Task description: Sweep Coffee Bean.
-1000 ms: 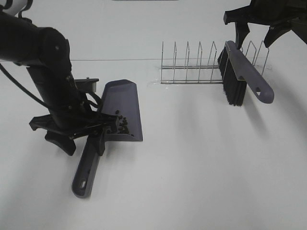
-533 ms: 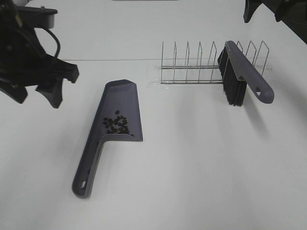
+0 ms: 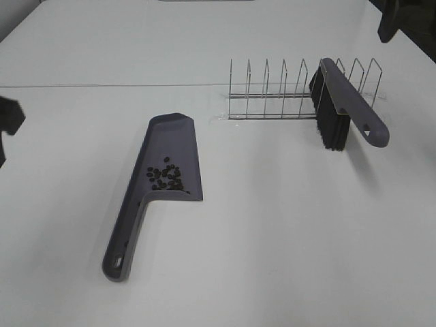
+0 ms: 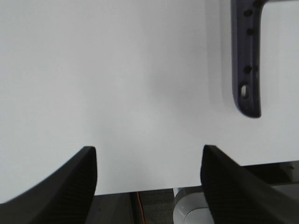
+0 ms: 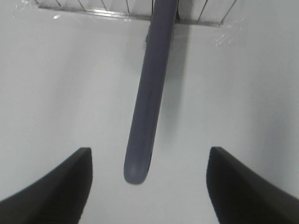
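On the white surface (image 3: 286, 231) a grey dustpan (image 3: 174, 153) lies flat a little left of the middle of the high view, its scoop pointing toward 12 o'clock and its long handle running down toward 7 o'clock. The coffee beans (image 3: 165, 178) sit in a loose small cluster inside the pan, at the rear of the scoop just ahead of where the handle begins, all within the pan's walls. Toward 1 o'clock from the pan stands a wire rack (image 3: 300, 95) with upright prongs, and a brush (image 3: 351, 105) rests propped in its right end, black bristles hanging down to the surface and the grey handle slanting toward 4 o'clock. The left gripper (image 4: 149, 179) is pulled back to the far left edge of the high view, where only a dark corner of it shows; its own camera shows the two fingers (image 4: 70, 179) spread wide over bare surface with nothing between them, and the end of the dustpan handle lies well apart from them. The right gripper (image 5: 149, 182) is at the top right corner of the high view, at about 2 o'clock; its fingers (image 5: 243, 182) also stand wide and hold nothing, with the tip of the brush handle lying on a line between them but beyond their reach.
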Tool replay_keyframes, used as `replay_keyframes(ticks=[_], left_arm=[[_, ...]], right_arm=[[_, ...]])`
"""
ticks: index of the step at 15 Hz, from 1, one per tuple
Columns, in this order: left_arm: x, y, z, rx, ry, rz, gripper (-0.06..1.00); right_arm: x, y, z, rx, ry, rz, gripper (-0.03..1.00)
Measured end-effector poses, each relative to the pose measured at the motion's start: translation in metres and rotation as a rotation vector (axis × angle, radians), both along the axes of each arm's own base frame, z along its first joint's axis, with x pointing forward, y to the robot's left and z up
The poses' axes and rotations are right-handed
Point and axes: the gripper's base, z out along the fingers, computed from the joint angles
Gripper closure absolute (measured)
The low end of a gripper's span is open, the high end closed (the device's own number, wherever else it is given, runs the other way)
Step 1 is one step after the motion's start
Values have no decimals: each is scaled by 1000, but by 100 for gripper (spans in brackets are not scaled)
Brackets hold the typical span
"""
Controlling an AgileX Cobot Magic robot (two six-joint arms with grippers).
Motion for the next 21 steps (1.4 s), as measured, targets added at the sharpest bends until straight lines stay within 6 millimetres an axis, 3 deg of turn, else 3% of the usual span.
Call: replay_keyframes(ticks=[2,3,5,11,12,16,21], left_arm=[[-24,11,-11,13,28,0,33],[-49,23,-19,20,42,1,33],[-63,30,-22,19,41,1,33],[-110,48,-39,-55,-100,-97,33],[-124,53,-48,-70,-147,-165,33],[-139,53,-43,-136,-211,-248,33],[-148,49,-44,-179,-205,-372,33]], right_arm=[[-27,-4,-9,-1,51,1,29],[-51,-7,-29,-11,133,6,29],[-72,-10,-42,-16,184,7,29],[-162,-24,-74,-41,280,47,29],[-193,-28,-81,-38,251,51,29],[-242,-36,-81,-22,56,74,29],[-310,-46,-75,10,-357,94,29]])
